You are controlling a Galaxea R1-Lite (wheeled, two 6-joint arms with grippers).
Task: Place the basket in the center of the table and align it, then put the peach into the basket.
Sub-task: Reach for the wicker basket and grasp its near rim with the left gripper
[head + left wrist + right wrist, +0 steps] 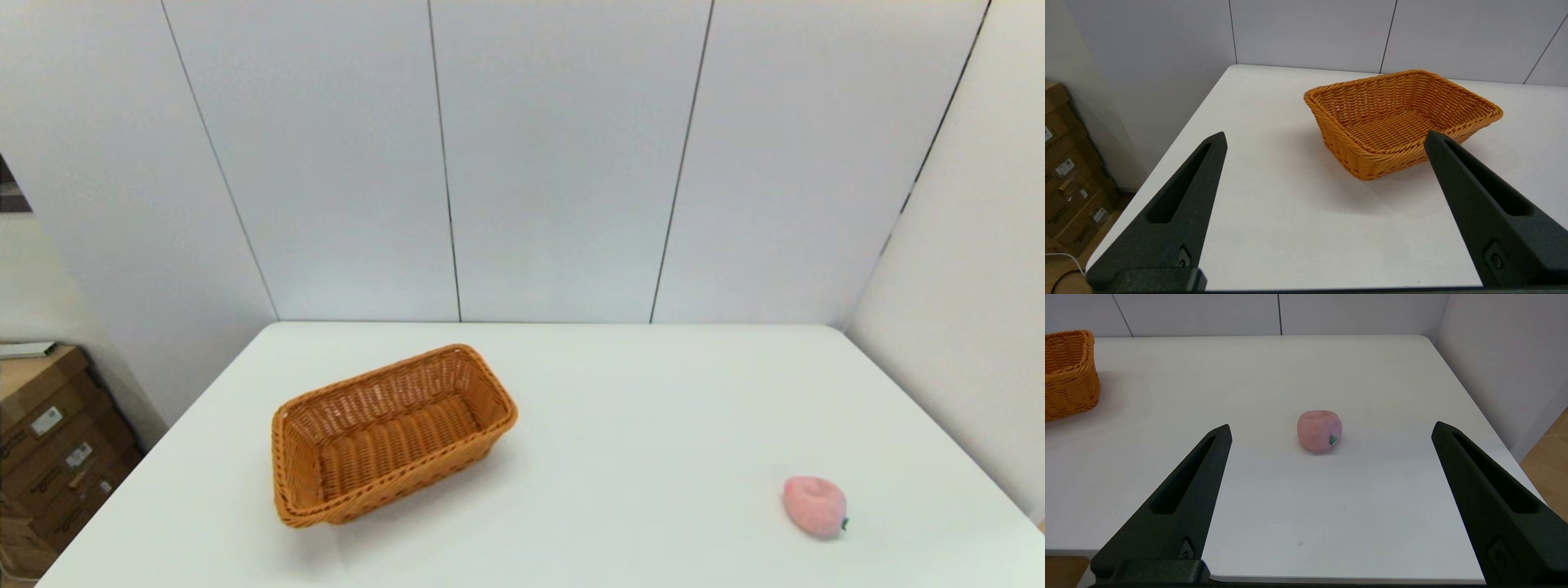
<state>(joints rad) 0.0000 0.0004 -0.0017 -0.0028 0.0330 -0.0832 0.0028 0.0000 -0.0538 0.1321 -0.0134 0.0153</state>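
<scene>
Our left hand point(1325, 139) and right hand point(1331, 430) hover released near the counter's point(637, 408) edge; basket point(392, 433) skewed left, peach point(815, 506) far right.

White table point(620, 425), smooth top, rounded far corners, backed up against pale wall panels, and just two things sit on it. Over on the left half there's the wicker basket point(392, 433), upright and open, skewed at an angle to the table's edges, its near-left corner perhaps lifted a touch off the top, hard to tell from here. Well apart from it, near the right front edge, the pink peach point(814, 505) rests alone on the bare surface.
</scene>
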